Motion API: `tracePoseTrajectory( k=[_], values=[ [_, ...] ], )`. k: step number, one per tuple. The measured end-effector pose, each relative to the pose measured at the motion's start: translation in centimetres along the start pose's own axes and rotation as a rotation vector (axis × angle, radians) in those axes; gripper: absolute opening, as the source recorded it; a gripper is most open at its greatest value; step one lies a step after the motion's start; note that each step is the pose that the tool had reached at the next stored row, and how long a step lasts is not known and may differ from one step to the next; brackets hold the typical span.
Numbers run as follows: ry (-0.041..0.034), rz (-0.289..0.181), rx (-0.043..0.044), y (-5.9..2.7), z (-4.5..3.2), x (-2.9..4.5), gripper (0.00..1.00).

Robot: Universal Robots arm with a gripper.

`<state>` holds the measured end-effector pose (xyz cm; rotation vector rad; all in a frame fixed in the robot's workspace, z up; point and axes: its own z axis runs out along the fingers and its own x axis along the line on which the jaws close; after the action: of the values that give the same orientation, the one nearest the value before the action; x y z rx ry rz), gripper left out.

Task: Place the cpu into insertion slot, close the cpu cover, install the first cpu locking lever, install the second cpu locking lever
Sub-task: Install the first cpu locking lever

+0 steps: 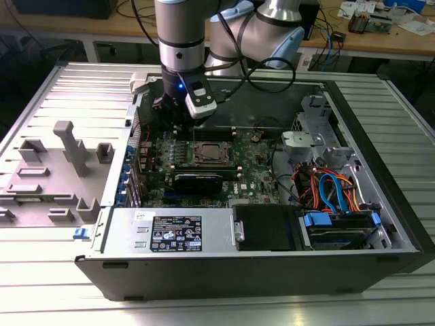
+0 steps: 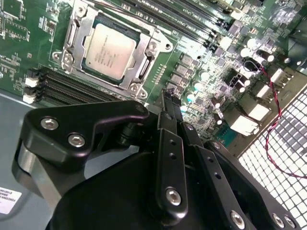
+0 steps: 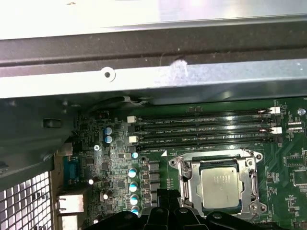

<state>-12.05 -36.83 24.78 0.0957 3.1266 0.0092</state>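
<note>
**A:** Where is the gripper [image 1: 179, 124] now?

**B:** I have it in the upper middle of the exterior view, over the green board [image 1: 258, 171] inside the open computer case [image 1: 238, 280]. It sits just toward the exterior view's left of the insertion slot [image 3: 216, 161]. In the second wrist view the jaws are pressed together.

**A:** And the cpu [image 1: 209, 153]?

**B:** It is seated in the slot with its silver top up, a little above the centre of the exterior view. In both wrist views I see the cpu cover [image 2: 140, 67] lying flat around it, its window framing the chip. The fingertips [image 2: 168, 101] are near the socket but apart from it.

**A:** The locking levers?

**B:** I cannot tell whether they are latched.
</note>
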Motion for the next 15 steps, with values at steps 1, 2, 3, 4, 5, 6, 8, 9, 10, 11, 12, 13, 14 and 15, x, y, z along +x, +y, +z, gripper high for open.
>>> tracePoseTrajectory(
  k=[1, 2, 3, 4, 5, 6, 8, 9, 10, 11, 12, 13, 14, 15],
  values=[
    [0.0, -0.001, -0.0001, 0.0, 0.0, 0.01, 0.11],
    [-0.0001, -0.001, -0.0001, 0.01, 0.0, 0.02, 0.11],
    [0.0, -0.001, 0.0, 0.01, 0.0, 0.02, 0.11],
    [0.0, -0.002, -0.0001, 0.01, 0.0, 0.02, 0.11],
    [-0.0001, -0.002, -0.0001, 0.0, 0.0, 0.02, 0.11],
    [0.0, -0.002, 0.0, 0.01, 0.0, 0.02, 0.11],
    [0.0, -0.002, 0.0, 0.01, 0.0, 0.02, 0.11],
    [-0.0001, -0.002, -0.0001, 0.01, 0.0, 0.02, 0.11],
    [-0.0001, -0.002, -0.0001, 0.01, 0.0, 0.02, 0.11],
    [-0.0001, -0.002, -0.0001, 0.01, 0.0, 0.02, 0.11],
    [0.0, -0.002, -0.0001, 0.01, 0.0, 0.02, 0.11],
    [0.0, -0.003, -0.0001, 0.01, 0.0, 0.02, 0.11],
    [-0.0001, -0.004, -0.0001, 0.01, -0.12, 0.01, 0.11],
    [0.0, -0.006, -0.0001, 0.01, -0.23, 0.01, 0.11]
  ],
)
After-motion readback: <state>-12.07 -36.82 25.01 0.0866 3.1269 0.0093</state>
